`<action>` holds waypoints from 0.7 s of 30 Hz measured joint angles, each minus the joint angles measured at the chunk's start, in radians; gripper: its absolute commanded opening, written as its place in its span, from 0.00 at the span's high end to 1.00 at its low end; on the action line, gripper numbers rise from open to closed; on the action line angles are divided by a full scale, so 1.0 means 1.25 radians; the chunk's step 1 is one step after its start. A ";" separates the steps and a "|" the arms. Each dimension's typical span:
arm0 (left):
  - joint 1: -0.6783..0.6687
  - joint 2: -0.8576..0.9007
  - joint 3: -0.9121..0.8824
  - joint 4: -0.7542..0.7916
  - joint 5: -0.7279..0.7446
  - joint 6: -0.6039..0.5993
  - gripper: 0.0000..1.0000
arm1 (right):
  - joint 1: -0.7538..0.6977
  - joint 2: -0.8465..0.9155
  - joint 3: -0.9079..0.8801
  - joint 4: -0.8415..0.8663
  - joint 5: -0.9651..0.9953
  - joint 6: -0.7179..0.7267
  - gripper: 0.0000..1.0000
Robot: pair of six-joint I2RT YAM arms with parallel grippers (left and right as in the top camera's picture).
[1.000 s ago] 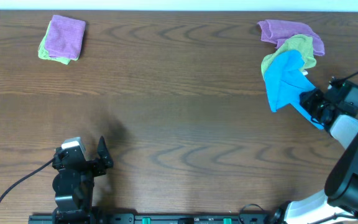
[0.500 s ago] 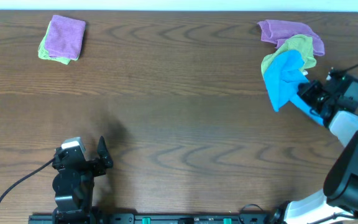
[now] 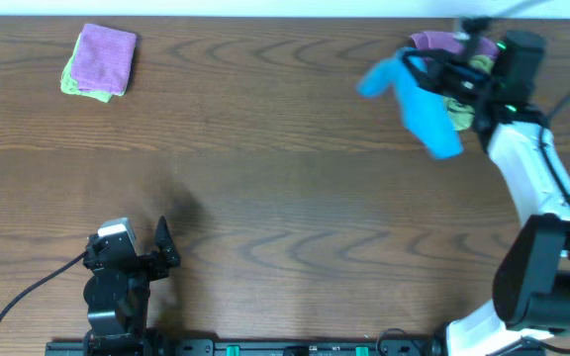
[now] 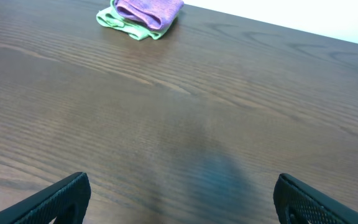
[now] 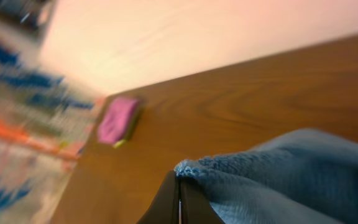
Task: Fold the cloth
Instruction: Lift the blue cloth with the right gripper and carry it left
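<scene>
Blue cloth [image 3: 421,102], bunched and blurred, aloft at far right, edge in the closed right tool [image 5: 179,186].

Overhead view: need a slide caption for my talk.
Right end effector holds the blue cloth aloft near the pile; left end effector rests open.

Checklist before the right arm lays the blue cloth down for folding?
1. Right gripper shut on blue cloth: ok.
2. Cloth spread out: not ok, it hangs bunched.
3. Bare table in the middle to lay it on: ok.
4. Left gripper open and holding nothing: ok.
5. Folded stack well away from the middle: ok.
6. Free corner for the left gripper to take: cannot tell, the cloth is blurred.
</scene>
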 measured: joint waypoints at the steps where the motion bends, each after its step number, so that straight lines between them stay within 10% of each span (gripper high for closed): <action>1: 0.000 0.000 0.000 0.000 0.000 0.000 0.04 | 0.027 0.000 0.018 -0.002 -0.006 0.001 0.99; 11: 0.000 0.000 0.000 0.000 0.000 0.000 0.05 | 0.244 0.000 0.171 -0.029 -0.063 0.003 0.99; 21: 0.000 0.000 0.000 0.000 0.000 0.000 0.05 | 0.084 0.000 0.182 -0.198 0.042 -0.003 0.99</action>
